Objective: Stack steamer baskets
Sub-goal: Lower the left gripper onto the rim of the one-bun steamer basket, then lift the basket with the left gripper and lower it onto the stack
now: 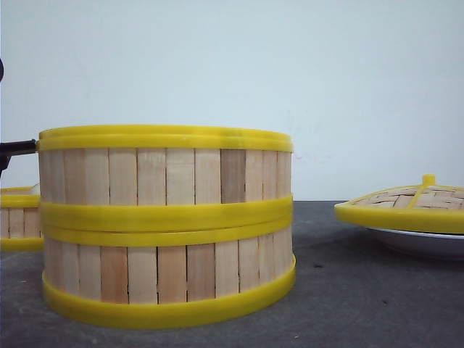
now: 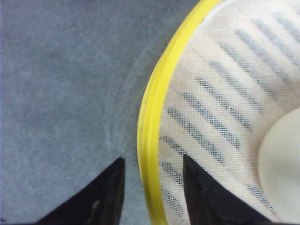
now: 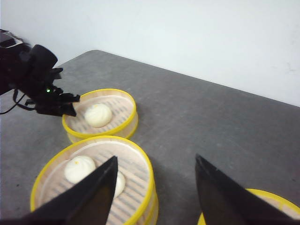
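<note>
Two steamer baskets stand stacked, the upper one [image 1: 167, 170] on the lower one [image 1: 167, 272]. The right wrist view shows two white buns [image 3: 79, 168] in the top basket [image 3: 136, 183]. A third basket [image 1: 18, 217] sits alone behind on the left, with one bun [image 3: 97, 115] inside. My left gripper [image 2: 153, 157] is open and straddles this basket's yellow rim [image 2: 150, 103], one finger outside, one inside, neither touching it. My right gripper [image 3: 155, 156] is open and empty, held high above the table beside the stack.
A domed woven lid [image 1: 406, 203] with a yellow rim rests on a white plate [image 1: 420, 243] at the right. The table is dark grey, with a white wall behind. The left arm [image 3: 28, 70] reaches in from the far left.
</note>
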You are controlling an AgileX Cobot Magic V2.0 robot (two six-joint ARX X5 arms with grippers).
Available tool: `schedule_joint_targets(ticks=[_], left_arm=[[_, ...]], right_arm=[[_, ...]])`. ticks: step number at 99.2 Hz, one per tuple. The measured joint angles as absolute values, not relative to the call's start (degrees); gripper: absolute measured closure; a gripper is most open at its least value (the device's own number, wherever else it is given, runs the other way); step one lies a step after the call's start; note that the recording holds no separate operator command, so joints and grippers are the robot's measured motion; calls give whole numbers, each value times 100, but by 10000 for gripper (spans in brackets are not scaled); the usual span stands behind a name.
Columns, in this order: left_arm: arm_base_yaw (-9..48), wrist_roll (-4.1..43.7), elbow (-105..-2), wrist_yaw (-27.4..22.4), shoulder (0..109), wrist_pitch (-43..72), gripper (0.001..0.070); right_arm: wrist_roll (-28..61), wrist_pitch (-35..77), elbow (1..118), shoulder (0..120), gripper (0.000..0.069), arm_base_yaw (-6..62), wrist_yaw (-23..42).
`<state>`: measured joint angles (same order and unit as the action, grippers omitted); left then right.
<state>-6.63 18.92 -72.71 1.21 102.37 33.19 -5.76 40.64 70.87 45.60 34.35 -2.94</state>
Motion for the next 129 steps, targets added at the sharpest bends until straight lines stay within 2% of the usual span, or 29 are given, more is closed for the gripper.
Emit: schedule_joint_targets(ticks=[10,28,71,102,110,129], left_arm=[[-663,1892,-7271,121,10239,3291,606],[-694,1942,-7271,128,10239,3212,671],[-790,1883,-7321,110,10001,3194,687],[-869,1743,-8007,-1059,8691,3522,687],[-808,1594,-8256,-1385,8368,3975,687],[-384,1120,-8510,-1750,7666,4801,687]], right_arm=[[-576,4062,7087,4563,376,3435,-281],[-576,4062,7087,4563,376,3435,-274],[-576,4064,7087,4563,376,3435,-274],[-576,4062,7087,4560,376,3435,-274],[-576,4062,7087,4560,376,3435,-274],[-576,4049,7087,4560,376,3435,-274]])
